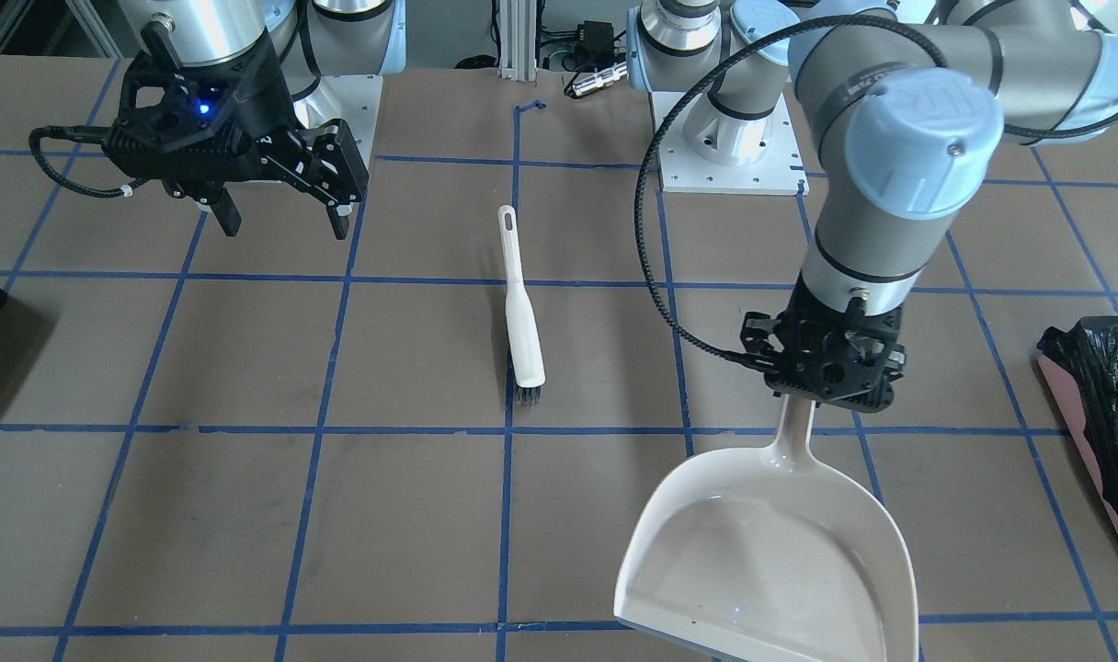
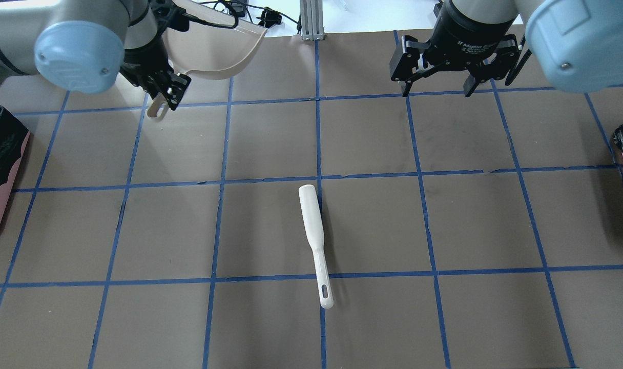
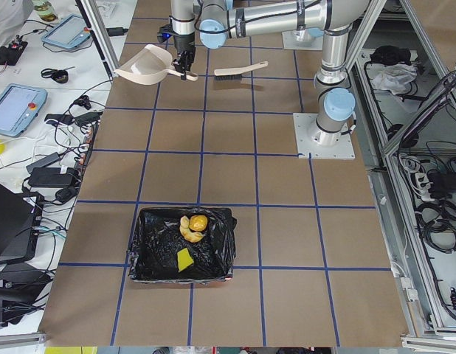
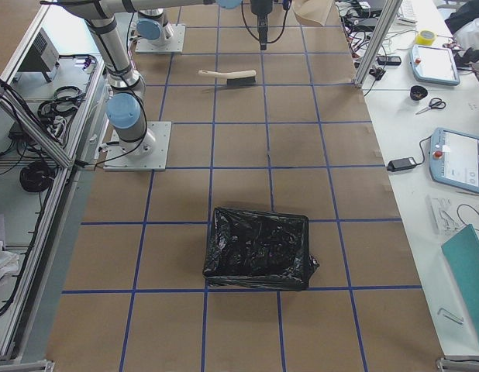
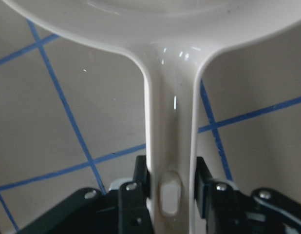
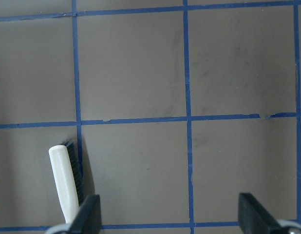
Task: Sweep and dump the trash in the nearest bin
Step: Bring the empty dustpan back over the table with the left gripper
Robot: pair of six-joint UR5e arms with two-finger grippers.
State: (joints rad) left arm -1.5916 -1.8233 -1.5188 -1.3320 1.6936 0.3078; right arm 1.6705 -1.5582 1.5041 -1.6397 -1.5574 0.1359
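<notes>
My left gripper (image 1: pixel 812 397) is shut on the handle of a beige dustpan (image 1: pixel 770 552) and holds it above the table; the left wrist view shows the handle (image 5: pixel 170 146) clamped between the fingers (image 5: pixel 138 183). The pan looks empty. The trash lies in the bin (image 3: pixel 136 254), pink-sided with a black bag, at the table's end on my left: an orange-brown lump (image 3: pixel 195 223) and a yellow wedge (image 3: pixel 184 259). The bin also shows in the front view (image 1: pixel 1103 368). My right gripper (image 1: pixel 286 223) is open and empty, in the air.
A white hand brush (image 2: pixel 314 236) lies flat near the table's middle, bristles toward the far side; it also shows in the right wrist view (image 6: pixel 65 187). A second black-bagged container (image 4: pixel 259 248) stands at the table's end on my right. Blue tape lines grid the brown table.
</notes>
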